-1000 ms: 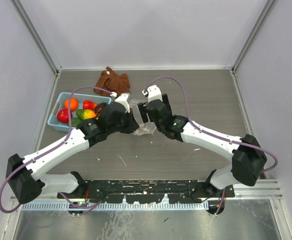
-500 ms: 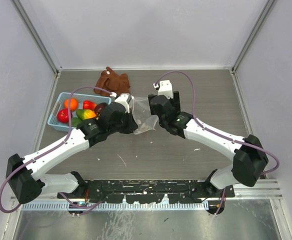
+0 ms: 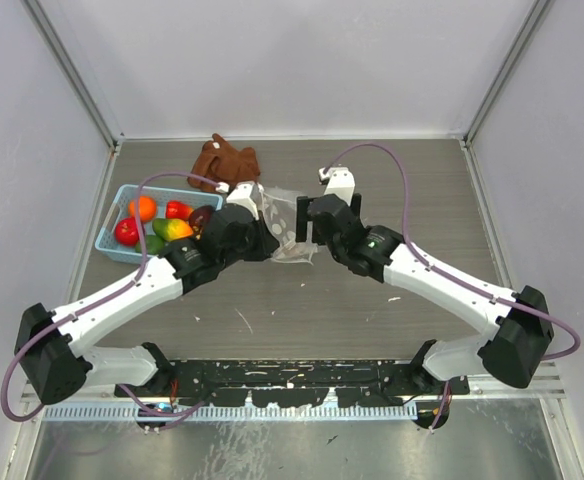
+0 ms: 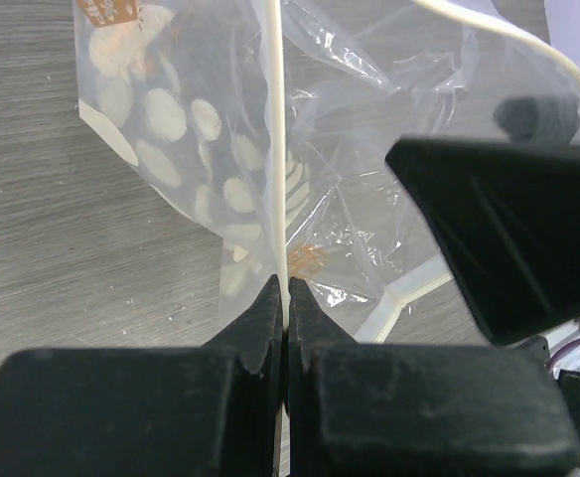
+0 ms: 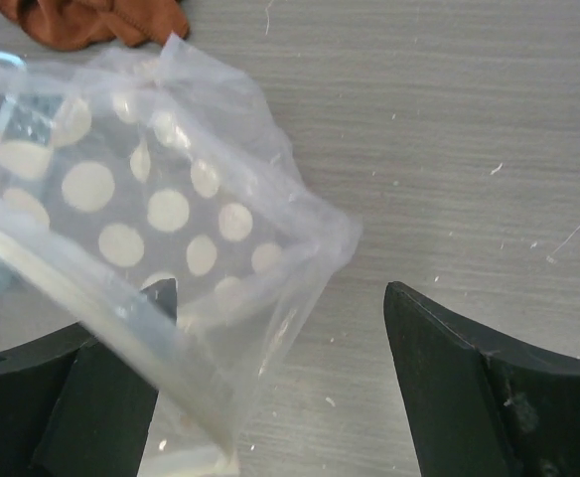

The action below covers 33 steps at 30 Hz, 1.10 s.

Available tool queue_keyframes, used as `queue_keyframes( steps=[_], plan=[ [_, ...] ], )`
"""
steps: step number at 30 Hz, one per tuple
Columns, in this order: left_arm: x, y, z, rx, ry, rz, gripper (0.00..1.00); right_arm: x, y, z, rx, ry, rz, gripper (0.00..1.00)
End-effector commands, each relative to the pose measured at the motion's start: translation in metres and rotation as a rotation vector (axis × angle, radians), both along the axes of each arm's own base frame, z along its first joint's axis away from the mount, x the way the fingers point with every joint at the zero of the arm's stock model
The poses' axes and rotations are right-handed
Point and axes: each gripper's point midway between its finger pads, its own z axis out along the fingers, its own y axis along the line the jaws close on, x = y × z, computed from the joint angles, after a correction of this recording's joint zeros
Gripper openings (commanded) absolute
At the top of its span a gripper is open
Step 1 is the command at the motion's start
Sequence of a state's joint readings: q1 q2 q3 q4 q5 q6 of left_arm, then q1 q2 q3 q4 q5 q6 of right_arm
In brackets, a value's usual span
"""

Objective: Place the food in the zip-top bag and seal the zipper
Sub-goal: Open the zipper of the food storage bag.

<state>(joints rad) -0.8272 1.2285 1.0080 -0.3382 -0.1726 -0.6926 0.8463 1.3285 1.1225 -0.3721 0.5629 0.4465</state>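
At table centre your L gripper (image 4: 285, 293) clamps the zipper (image 4: 277, 119); R gripper (image 5: 275, 298), jaws apart, has swung back, so the zip-top bag (image 3: 284, 215) spreads wider; food (image 3: 162, 226) not in yet.

White arm links (image 3: 112, 300), black joints (image 3: 44, 365), purple cables (image 3: 372, 146), black claw fingers (image 5: 469, 397)

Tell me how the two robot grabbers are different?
The left gripper is shut, pinching the zipper of the zip-top bag; the right gripper is wide open. The left gripper holds the bag; the right gripper holds nothing, the bag just hangs across one finger. Both have black fingers.
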Motion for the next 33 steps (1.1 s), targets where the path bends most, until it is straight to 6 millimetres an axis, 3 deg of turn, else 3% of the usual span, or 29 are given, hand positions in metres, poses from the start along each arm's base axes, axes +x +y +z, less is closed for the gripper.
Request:
queue_keyframes(
  steps=[1, 10, 19, 27, 33],
  plan=[
    [0.015, -0.009, 0.018, -0.097, -0.063, 0.062, 0.00, -0.016, -0.001, 0.006, 0.071, 0.035, -0.063, 0.89],
    [0.017, -0.011, 0.009, -0.157, -0.048, 0.099, 0.00, -0.029, 0.006, -0.022, 0.151, 0.038, -0.118, 0.86],
    [0.016, -0.011, -0.001, -0.218, -0.031, 0.131, 0.00, -0.029, 0.011, -0.032, 0.267, -0.016, -0.105, 0.70],
    [0.014, -0.011, -0.010, -0.227, -0.005, 0.143, 0.03, -0.028, 0.010, -0.034, 0.248, -0.031, -0.093, 0.31],
    [0.014, -0.001, -0.011, -0.198, -0.008, 0.174, 0.32, -0.029, 0.010, -0.031, 0.218, -0.041, -0.060, 0.06]
  ],
)
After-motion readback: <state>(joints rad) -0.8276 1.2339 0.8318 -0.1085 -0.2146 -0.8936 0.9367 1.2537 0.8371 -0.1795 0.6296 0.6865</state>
